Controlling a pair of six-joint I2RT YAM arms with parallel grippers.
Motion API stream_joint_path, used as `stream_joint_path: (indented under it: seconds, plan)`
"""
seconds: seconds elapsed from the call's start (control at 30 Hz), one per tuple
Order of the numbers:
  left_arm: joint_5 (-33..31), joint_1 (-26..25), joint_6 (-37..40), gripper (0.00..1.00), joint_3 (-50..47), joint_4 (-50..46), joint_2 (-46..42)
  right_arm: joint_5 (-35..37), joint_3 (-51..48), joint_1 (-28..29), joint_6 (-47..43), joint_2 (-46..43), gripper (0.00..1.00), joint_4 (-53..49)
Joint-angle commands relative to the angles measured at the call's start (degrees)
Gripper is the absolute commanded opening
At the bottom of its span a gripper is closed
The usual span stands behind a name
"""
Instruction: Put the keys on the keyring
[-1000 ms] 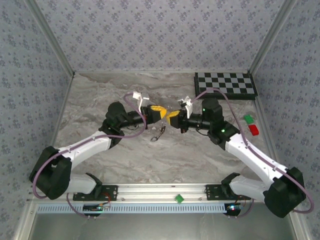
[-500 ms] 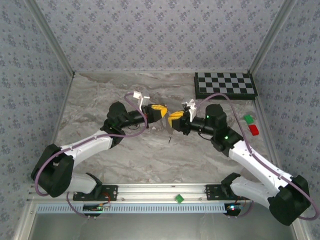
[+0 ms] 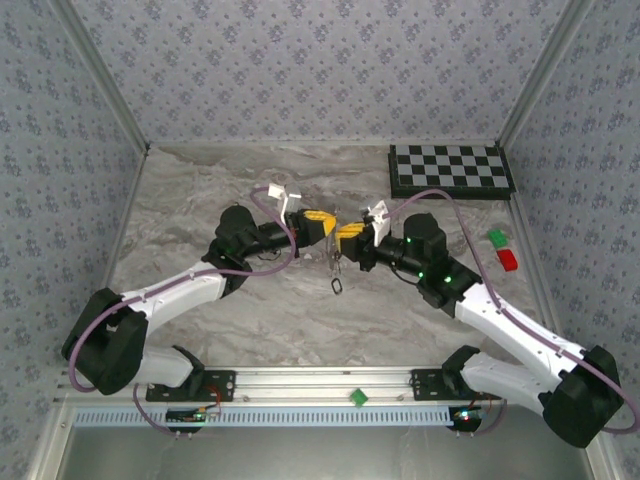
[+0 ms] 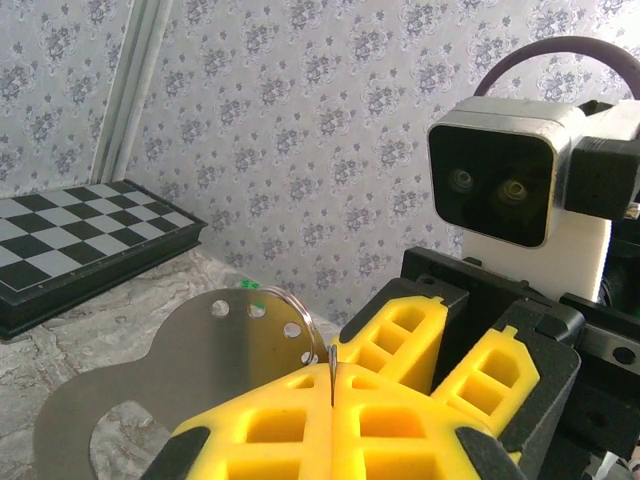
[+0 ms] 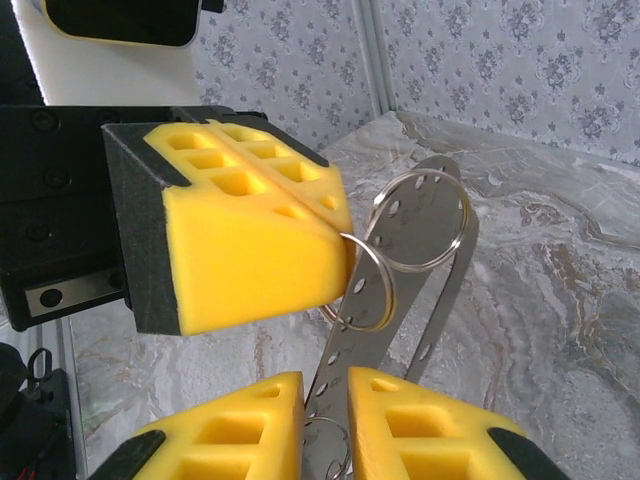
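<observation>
Between left yellow fingers [image 5: 240, 250], thin keyring [image 5: 392, 285].

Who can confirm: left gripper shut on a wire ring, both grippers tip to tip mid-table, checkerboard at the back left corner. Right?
Not quite. The checkerboard lies at the back right corner of the table, as the top external view shows. The rest stands: the left gripper is shut on a wire ring, tip to tip with the right gripper mid-table.
</observation>
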Motion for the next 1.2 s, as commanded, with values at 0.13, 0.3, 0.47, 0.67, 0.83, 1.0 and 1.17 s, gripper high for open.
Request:
stream_joint_path:
  seconds: [0.13,0.3,0.47,0.67,0.83,1.0,1.17]
  plan:
    - [1.72,-0.38,1.92,0.00,0.62,2.64,-2.06,-2.28,1.07,-1.47,-0.60,-0.83,0.17,0.90]
    - [4.00,-0.04,5.89,0.00,0.73,2.11,-3.11,-10.83,0.30,-6.47,1.92,-1.49,0.21,5.71]
    - [5.23,0.98,8.73,0.00,1.23,0.84,-4.18,-14.57,-0.02,-8.07,0.10,-1.38,0.20,9.59]
    - [6.32,2.00,13.36,0.00,4.13,-4.04,-6.20,-19.11,1.37,-10.05,-3.85,-0.28,0.19,11.45]
    - [6.64,3.00,19.85,0.00,9.09,-12.48,-8.10,-22.58,6.36,-11.20,-4.70,1.93,0.25,10.60]
    - [7.25,4.27,21.11,0.00,14.01,-14.77,-8.09,-22.53,11.28,-11.31,-6.66,4.56,0.25,8.78]
    - [8.28,4.54,23.11,0.00,20.54,-19.67,-7.12,-21.41,14.55,-11.17,-9.49,5.08,0.23,9.29]
